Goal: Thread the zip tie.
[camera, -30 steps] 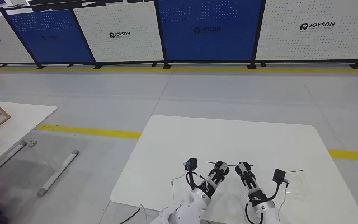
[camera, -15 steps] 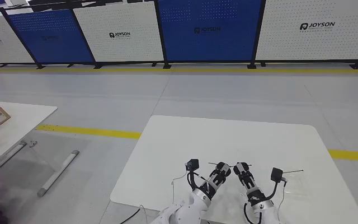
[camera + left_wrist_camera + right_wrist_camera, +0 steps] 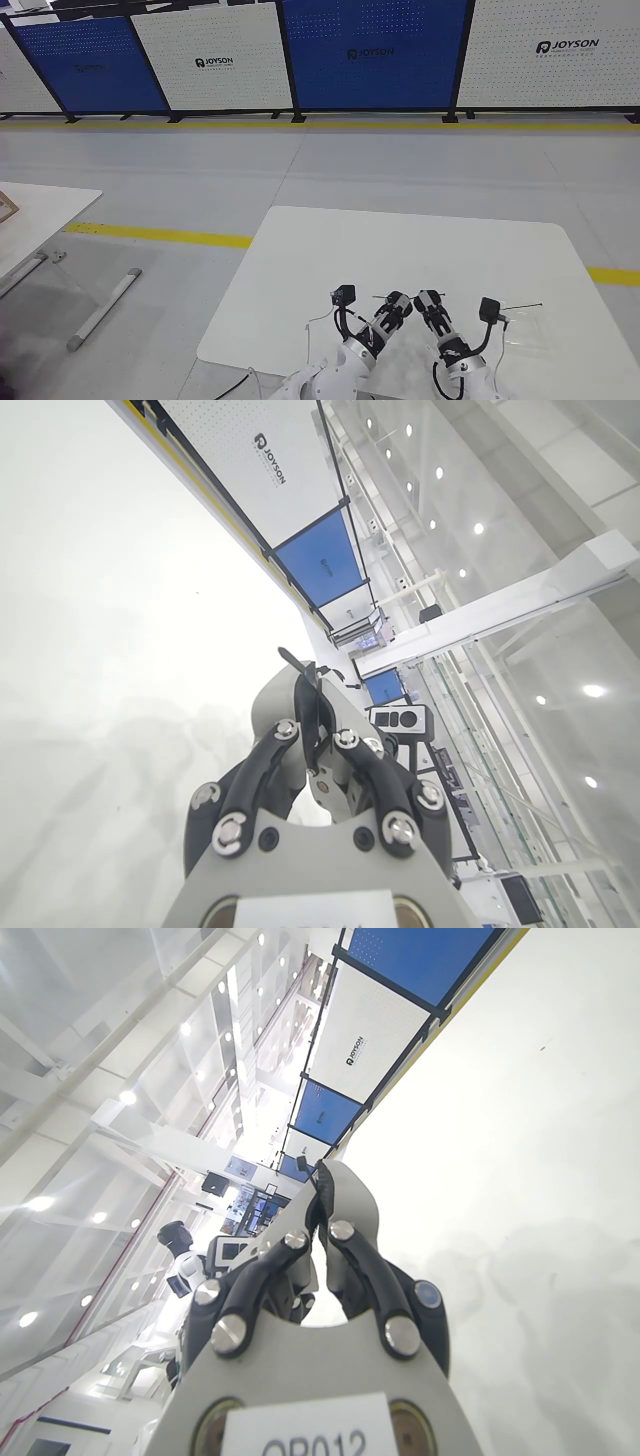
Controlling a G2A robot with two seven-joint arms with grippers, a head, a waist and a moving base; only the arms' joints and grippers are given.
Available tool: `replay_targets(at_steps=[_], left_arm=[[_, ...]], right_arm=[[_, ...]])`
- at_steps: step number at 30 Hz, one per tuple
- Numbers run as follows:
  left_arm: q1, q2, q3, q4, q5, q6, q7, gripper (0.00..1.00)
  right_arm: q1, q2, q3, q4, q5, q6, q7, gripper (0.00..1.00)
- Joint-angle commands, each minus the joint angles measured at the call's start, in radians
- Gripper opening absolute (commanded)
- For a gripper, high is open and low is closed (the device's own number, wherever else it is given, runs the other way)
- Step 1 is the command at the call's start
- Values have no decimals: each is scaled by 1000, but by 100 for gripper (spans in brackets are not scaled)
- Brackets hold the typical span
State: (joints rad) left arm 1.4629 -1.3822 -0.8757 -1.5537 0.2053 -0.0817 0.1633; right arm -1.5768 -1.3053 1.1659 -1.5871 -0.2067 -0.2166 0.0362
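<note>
Top view: found left gripper (image 3: 399,298) and right gripper (image 3: 427,297) close together above near edge of the table (image 3: 420,240), left pinched shut on the zip tie (image 3: 299,664) tail, right on its head end.

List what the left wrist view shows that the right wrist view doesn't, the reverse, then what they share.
Left wrist view: the left gripper shut on the zip tie tail, its tapered tip poking past the fingertips. Right wrist view: the right gripper shut on the zip tie head, the square block beyond its fingertips, and a humanoid robot in the room behind. Both: the white table and the blue-and-white panel fence.
</note>
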Motion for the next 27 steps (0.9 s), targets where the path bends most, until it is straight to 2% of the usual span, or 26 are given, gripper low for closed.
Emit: replay_targets(at_steps=[1, 4, 8, 19, 27], left_arm=[[3, 1, -3, -4, 3, -4, 4, 49], [9, 2, -10, -11, 7, -9, 10, 47], [14, 4, -19, -17, 7, -12, 15, 35], [18, 4, -21, -23, 19, -10, 14, 15], [15, 2, -21, -25, 21, -3, 17, 12]], right_arm=[[0, 0, 1, 1, -3, 5, -5, 0], [0, -2, 1, 3, -10, 13, -15, 0], [2, -3, 0, 7, -14, 18, -20, 0], [-4, -5, 4, 5, -23, 16, -25, 0], [-10, -6, 7, -4, -43, 17, -30, 0]])
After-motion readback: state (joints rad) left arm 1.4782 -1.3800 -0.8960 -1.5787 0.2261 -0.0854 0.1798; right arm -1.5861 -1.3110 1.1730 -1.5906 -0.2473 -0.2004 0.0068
